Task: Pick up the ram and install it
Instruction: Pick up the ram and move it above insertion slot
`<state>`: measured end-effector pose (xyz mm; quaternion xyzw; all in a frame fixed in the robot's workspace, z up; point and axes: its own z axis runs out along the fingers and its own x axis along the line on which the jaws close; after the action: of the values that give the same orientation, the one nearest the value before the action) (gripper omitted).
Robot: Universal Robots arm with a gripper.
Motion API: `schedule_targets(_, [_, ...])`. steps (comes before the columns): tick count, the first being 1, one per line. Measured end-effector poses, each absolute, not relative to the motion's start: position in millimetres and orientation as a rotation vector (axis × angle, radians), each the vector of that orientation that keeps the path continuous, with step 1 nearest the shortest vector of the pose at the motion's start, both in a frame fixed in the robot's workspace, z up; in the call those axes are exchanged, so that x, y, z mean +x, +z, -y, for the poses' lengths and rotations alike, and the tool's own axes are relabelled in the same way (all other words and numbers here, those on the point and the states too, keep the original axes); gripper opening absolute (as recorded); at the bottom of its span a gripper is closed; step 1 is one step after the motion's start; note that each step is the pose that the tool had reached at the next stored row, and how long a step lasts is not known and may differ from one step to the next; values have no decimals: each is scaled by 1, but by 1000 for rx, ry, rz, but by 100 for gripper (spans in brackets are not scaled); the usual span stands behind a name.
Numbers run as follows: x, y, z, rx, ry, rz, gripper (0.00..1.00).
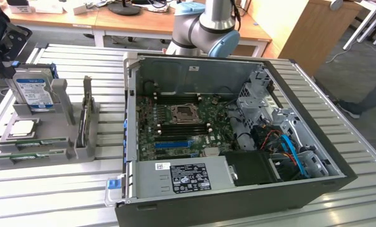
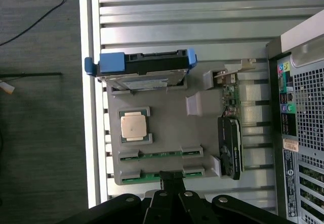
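1. Exterior view: the open computer case (image 1: 238,142) lies on the slatted table (image 1: 339,208), with the arm (image 1: 207,28) rising behind it. At the exterior view's left stands a grey parts tray (image 1: 81,151).
2. The ram (image 1: 35,154) stands on edge in the tray's front row, with a second stick (image 1: 46,141) just behind it. Further back are the processor chip (image 1: 23,127) and the upright hard drive (image 1: 33,92). A graphics card (image 1: 86,113) stands on edge at the tray's side nearest the case.
3. On the board inside the case, the dark memory slots (image 1: 183,127) beside the processor socket (image 1: 184,113) look unfilled, so nothing is installed yet.
4. Wrist view: the gripper (image 2: 172,176) looks down on the tray, and its dark fingers are clenched together on nothing. The tips line up over the middle of the ram (image 2: 147,175). I cannot tell how high above the stick they are.
5. Judgement: this is the approach stage of the pick, and the stick is not yet grasped.
6. A grasp from here calls for the fingers to part enough to straddle the stick's thin edge. It also calls for a straight descent that keeps clear of the neighbouring stick (image 2: 159,154)
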<state>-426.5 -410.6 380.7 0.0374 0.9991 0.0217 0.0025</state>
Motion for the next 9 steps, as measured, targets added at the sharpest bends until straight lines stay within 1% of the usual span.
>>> schedule_targets(9, [-427,381,411,73,68,-3136,11])
